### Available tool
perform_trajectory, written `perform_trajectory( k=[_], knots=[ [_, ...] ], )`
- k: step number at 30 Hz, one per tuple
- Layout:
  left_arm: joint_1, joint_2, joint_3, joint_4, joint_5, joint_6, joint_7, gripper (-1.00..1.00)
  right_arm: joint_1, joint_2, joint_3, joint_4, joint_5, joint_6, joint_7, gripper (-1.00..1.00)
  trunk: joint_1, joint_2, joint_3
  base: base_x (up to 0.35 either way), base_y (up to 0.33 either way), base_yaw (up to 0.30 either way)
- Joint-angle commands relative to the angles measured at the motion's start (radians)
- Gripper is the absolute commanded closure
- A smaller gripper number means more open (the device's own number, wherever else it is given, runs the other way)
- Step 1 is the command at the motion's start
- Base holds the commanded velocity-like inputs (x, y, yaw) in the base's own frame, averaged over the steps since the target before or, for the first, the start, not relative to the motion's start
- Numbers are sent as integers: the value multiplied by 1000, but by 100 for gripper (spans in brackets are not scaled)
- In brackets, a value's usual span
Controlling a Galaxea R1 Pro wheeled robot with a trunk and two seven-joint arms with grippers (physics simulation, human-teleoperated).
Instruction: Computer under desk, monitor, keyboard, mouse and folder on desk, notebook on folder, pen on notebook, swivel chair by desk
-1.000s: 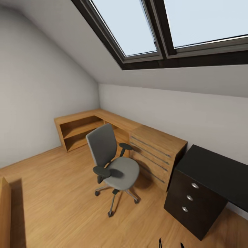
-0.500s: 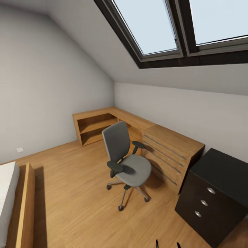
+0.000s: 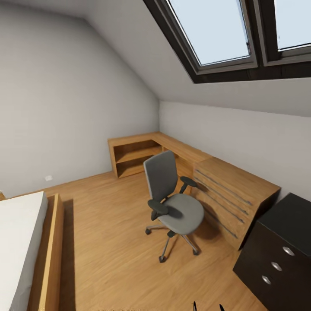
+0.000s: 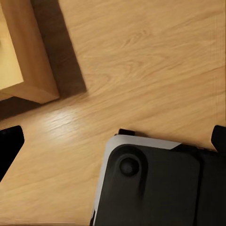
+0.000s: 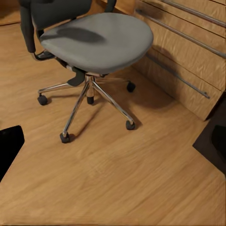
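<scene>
A grey swivel chair [image 3: 175, 207] stands on the wooden floor in front of the long L-shaped wooden desk [image 3: 224, 177], turned partly away from it. Its seat [image 5: 99, 40] is bare, and so is the desk top. In the right wrist view my right gripper [image 5: 113, 141] hangs open over the floor, near the chair's wheeled base, beside the desk's drawer front [image 5: 188, 52]. My left gripper [image 4: 113, 141] is open above the floor and my own dark base [image 4: 155, 188]. Two dark fingertips [image 3: 194, 306] poke up at the head view's bottom edge.
A black drawer cabinet [image 3: 280, 242] stands right of the desk. A bed with a wooden frame [image 3: 52, 250] lies at the left, and its corner [image 4: 28, 56] shows in the left wrist view. Skylights sit in the sloped ceiling overhead. Open floor lies between bed and chair.
The whole head view has swung to the left: chair, desk and cabinet slid rightward in the picture and the bed came into view. The chair keeps its place by the desk.
</scene>
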Motion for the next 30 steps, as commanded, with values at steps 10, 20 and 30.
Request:
perform_trajectory(
  k=[10, 20, 30],
  knots=[
    [0, -1, 2, -2, -7, -1, 4, -100, -1, 9, 8, 3, 71, 66, -10, -100, 1, -2, -11, 130, 0, 237],
    [0, -1, 2, -2, -7, -1, 4, -100, -1, 9, 8, 3, 84, 69, -11, -100, 1, -2, -21, 314, 0, 232],
    [0, -1, 3, -2, -7, -1, 4, -100, -1, 12, 8, 4, 85, 67, -16, -100, 1, -2, -26, 322, 0, 186]
  ],
)
